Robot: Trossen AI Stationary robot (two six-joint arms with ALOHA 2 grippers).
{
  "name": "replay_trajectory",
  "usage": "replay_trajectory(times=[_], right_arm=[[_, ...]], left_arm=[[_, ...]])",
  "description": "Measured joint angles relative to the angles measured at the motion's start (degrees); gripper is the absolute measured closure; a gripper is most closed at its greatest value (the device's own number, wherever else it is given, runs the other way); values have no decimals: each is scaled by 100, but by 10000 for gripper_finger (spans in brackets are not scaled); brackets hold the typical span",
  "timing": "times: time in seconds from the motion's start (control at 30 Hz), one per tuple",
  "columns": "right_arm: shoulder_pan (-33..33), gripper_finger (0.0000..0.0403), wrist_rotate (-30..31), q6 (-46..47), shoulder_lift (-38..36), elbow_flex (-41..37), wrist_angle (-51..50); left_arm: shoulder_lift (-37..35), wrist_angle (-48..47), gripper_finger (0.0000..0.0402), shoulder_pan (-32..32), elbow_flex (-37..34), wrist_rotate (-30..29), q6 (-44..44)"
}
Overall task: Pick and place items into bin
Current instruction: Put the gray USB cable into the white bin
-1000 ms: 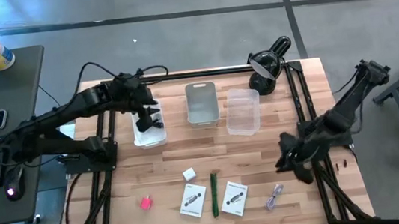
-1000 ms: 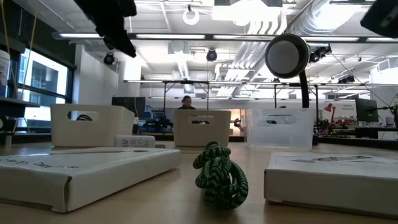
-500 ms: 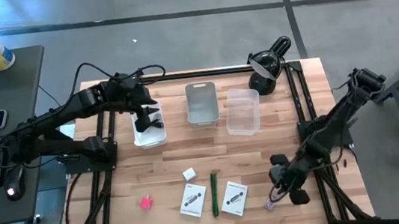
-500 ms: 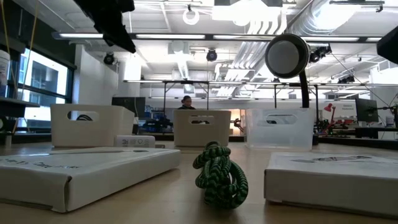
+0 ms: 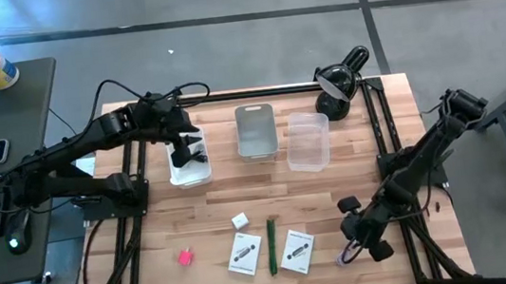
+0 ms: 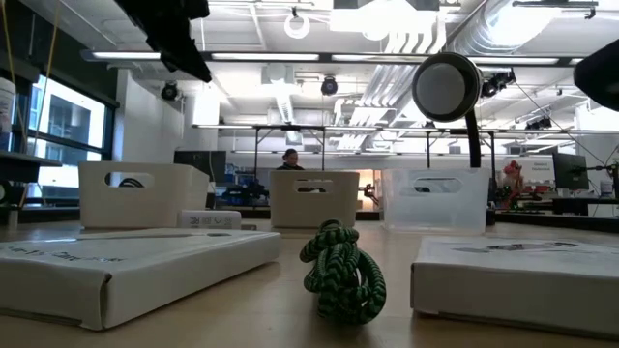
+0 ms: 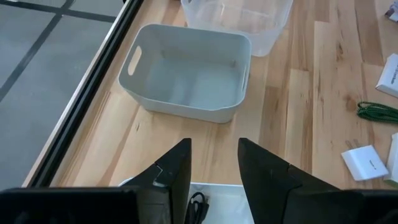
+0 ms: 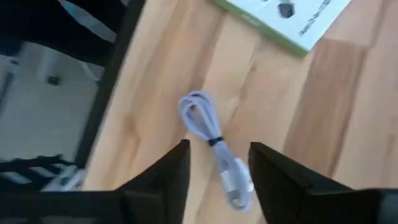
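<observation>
A pale coiled cable lies on the wood near the table's right front corner. My right gripper hangs open just above it, tilted down, one finger on each side of the cable's nearer end. My left gripper is open over the white bin at the far left, where a black cable lies. On the near half of the table lie a pink block, a white cube, a green braided cord and two white cards.
A grey bin and a clear bin stand at the far middle of the table. A black desk lamp stands at the far right corner. The black frame rails run along both sides of the table.
My right gripper has come down and gone toward the table's near edge and a little left. It rolled about its own axis on the way and now stands over the pale coiled cable. The items on the table have not moved.
</observation>
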Motion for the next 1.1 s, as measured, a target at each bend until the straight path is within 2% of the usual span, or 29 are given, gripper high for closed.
replay_trajectory(times=[0.17,0.3,0.6,0.83,1.1], right_arm=[[2,193,170,-436,408,0,6],[7,181,75,-446,733,0,74],[177,186,94,-406,1203,0,334],[457,190,305,54,1481,0,304],[533,224,447,696,1573,2,66]], left_arm=[[0,4,284,0,0,-17,0],[0,0,284,0,0,-17,-4],[0,0,284,0,0,-17,-25],[0,1,284,0,0,-19,-37],[0,10,284,0,0,-19,-54]])
